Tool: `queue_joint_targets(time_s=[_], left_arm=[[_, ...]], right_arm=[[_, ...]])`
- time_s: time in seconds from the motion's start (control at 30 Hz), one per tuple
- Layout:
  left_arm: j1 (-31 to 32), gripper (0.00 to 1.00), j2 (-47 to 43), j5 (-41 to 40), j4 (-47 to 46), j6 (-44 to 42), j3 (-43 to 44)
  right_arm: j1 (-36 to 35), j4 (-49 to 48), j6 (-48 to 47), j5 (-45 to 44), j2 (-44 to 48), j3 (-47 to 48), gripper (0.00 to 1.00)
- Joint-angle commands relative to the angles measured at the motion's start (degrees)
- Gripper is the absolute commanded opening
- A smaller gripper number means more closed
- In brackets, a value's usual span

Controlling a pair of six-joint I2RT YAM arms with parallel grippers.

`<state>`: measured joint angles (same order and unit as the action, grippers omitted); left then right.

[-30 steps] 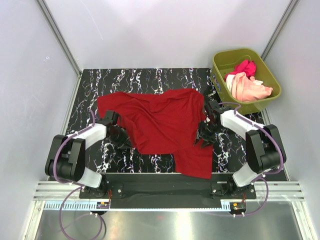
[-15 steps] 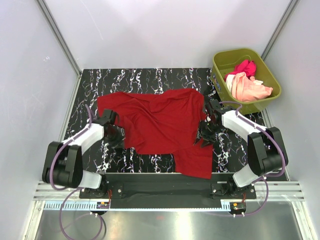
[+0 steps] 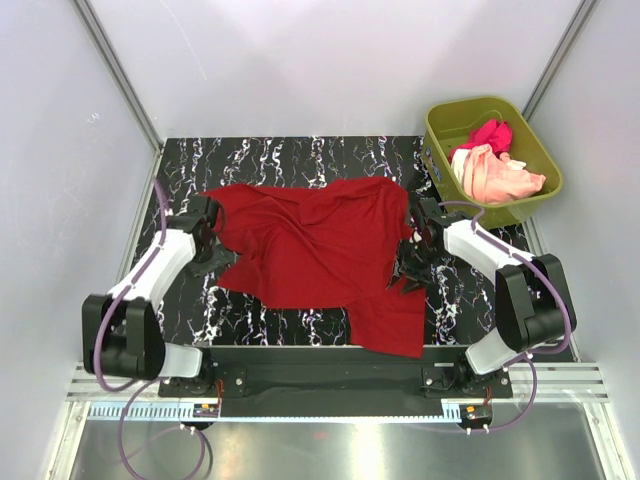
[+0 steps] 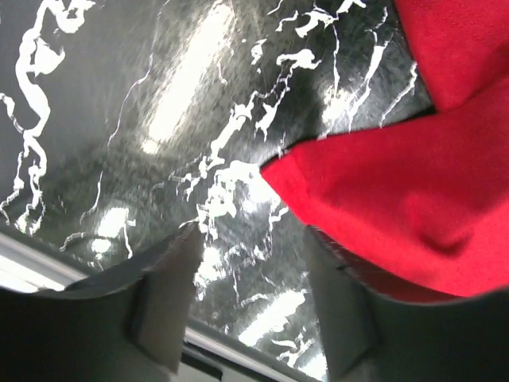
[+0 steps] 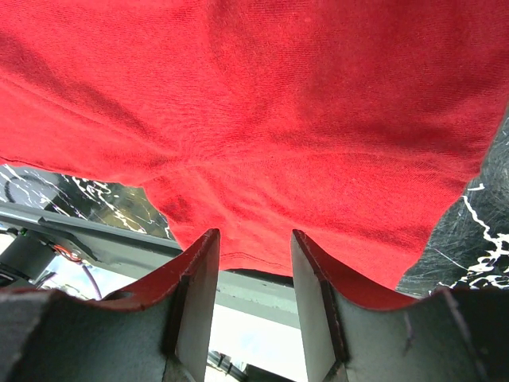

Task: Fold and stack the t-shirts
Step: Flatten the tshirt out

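deep red t-shirt [image 3: 320,245] lies rumpled on the marbled table [image 3: 300,155]. left gripper [image 3: 203,240] and right gripper [image 3: 410,265], both spread and empty, flank its edges, seemingly to flatten it. pink t-shirt [image 3: 488,133] and peach t-shirt [image 3: 500,178] sit in the green tub [image 3: 540,150].

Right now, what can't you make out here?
Top view: the right hand is too small to show whether it touches the deep red cloth t-shirt.
Top view: the magenta-pink shirt and pale peach shirt hide whatever lies beneath them in the olive-green plastic tub.
Left wrist view: t-shirt cropped.
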<state>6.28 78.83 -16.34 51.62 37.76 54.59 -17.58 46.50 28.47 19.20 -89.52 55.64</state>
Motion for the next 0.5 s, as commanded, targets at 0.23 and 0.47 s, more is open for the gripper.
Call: queue_joint_targets(time_s=[0.23, 0.47], left_arm=[[-4.51, 0.54, -4.92, 14.13, -3.18, 14.43, -4.48], [-9.18, 0.52, -0.70, 15.98, -8.63, 16.21, -5.90]], right_arm=[[-0.52, -0.45, -0.69, 1.98, 1.80, 0.35, 0.48], [-0.52, -0.53, -1.31, 1.45, 2.94, -0.70, 0.48]])
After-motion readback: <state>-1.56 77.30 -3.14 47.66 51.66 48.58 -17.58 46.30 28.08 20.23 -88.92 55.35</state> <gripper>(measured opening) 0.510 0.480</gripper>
